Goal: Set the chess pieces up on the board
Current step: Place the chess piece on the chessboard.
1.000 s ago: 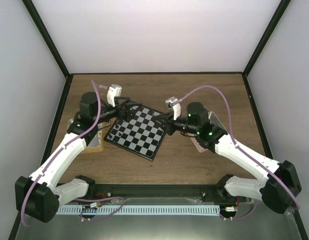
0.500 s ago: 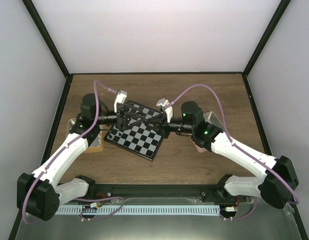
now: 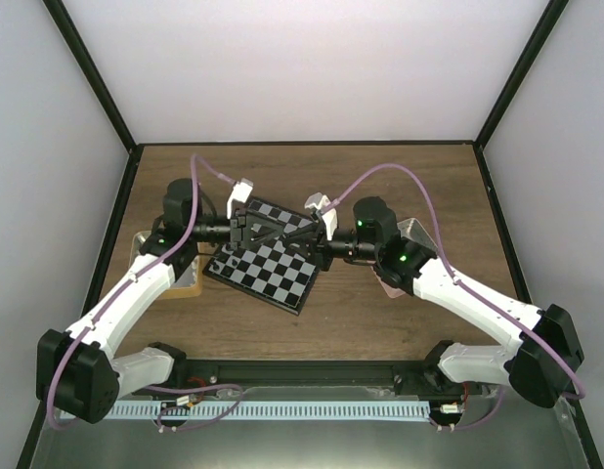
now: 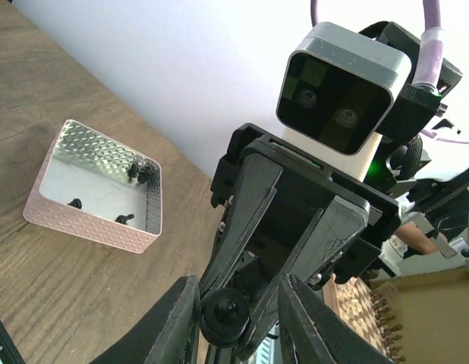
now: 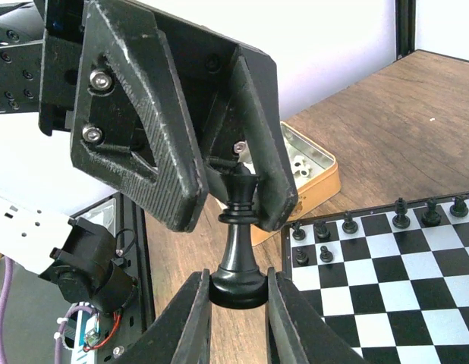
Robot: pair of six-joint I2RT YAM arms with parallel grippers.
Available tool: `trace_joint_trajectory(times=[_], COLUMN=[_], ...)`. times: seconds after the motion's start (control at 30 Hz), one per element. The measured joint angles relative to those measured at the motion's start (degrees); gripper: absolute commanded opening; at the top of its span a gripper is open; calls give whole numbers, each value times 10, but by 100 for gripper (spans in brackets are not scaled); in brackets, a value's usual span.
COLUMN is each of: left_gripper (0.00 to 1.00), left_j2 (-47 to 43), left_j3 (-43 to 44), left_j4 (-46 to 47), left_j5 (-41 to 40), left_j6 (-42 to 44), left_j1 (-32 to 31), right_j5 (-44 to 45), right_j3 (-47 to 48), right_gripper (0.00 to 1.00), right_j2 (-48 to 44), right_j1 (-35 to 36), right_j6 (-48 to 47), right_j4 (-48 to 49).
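Aloft above the board (image 3: 268,269), right hand (image 5: 238,303) gripped one black piece (image 5: 239,243), left hand open around its top; release probably demanded a firm left hold.

3 plain white walls (image 3: 302,68) with black corner posts (image 3: 92,73) enclose a brown wooden table (image 3: 380,322).

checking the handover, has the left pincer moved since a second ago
Yes. In the top view the left pincer has swung right over the far corner of the board, meeting the right pincer that holds the black chess piece.

Black chess piece (image 5: 240,243); black-and-grey checked board (image 5: 417,296); pink tray (image 4: 90,227)
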Motion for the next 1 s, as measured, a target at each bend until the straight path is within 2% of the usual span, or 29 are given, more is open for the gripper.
trace_joint_trajectory(times=[0.2, 0.27, 0.37, 0.47, 0.5, 0.6, 0.77, 0.87, 1.0], left_gripper=[9, 7, 7, 9, 9, 12, 12, 12, 12], left_j2=[4, 4, 3, -3, -5, -11, -12, -8, 20], left_j3=[4, 4, 4, 5, 5, 7, 6, 6, 5], left_j4=[-4, -3, -7, -25, -35, -71, -131, -157, -169], left_j5=[-2, -4, -13, -54, -78, -189, -437, -560, -661], left_j6=[0, 2, 4, 21, 29, 50, 60, 56, 51], left_j1=[0, 0, 0, -1, -1, -1, -1, -1, -1], right_j5=[-5, -3, 2, 20, 28, 77, 167, 202, 225], right_j3=[9, 11, 11, 11, 11, 10, 10, -2, -19], right_gripper=[10, 21, 50, 63, 67, 68, 68, 68, 67], right_j2=[1, 1, 2, 2, 2, 2, 21, 30, 30], right_j1=[0, 0, 0, 1, 1, 0, -16, -30, -37], right_j6=[-9, -9, -5, -4, -1, -1, 19, 36, 53], right_j4=[-11, -14, -16, -24, -25, -35, -71, -87, -95])
